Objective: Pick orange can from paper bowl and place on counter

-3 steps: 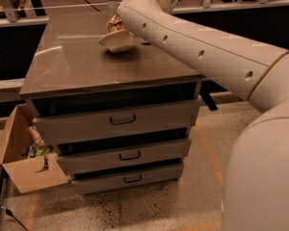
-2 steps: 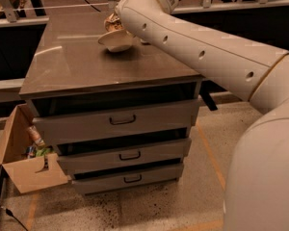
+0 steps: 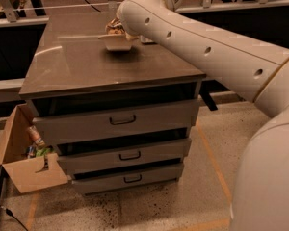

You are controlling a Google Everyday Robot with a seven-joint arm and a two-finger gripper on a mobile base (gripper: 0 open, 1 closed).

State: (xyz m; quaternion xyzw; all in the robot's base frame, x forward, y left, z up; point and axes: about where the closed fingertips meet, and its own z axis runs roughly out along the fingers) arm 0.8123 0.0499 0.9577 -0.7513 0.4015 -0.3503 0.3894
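Note:
The paper bowl (image 3: 117, 43) is held just above the far middle of the counter (image 3: 86, 61), the glossy grey-brown top of a three-drawer cabinet. An orange-gold shape, the orange can (image 3: 114, 28), shows just above the bowl's far rim. Whether it rests in the bowl or is lifted I cannot tell. My gripper (image 3: 121, 30) is at the end of the white arm, right over the bowl and at the can, mostly hidden behind the arm's wrist.
The white arm (image 3: 207, 52) reaches in from the right across the counter's far right corner. An open cardboard box (image 3: 24, 158) with litter stands on the floor left of the cabinet. A rail (image 3: 19, 22) runs behind the counter.
The bowl looked tilted under the gripper earlier and now hangs flatter above the counter. The arm has hardly moved.

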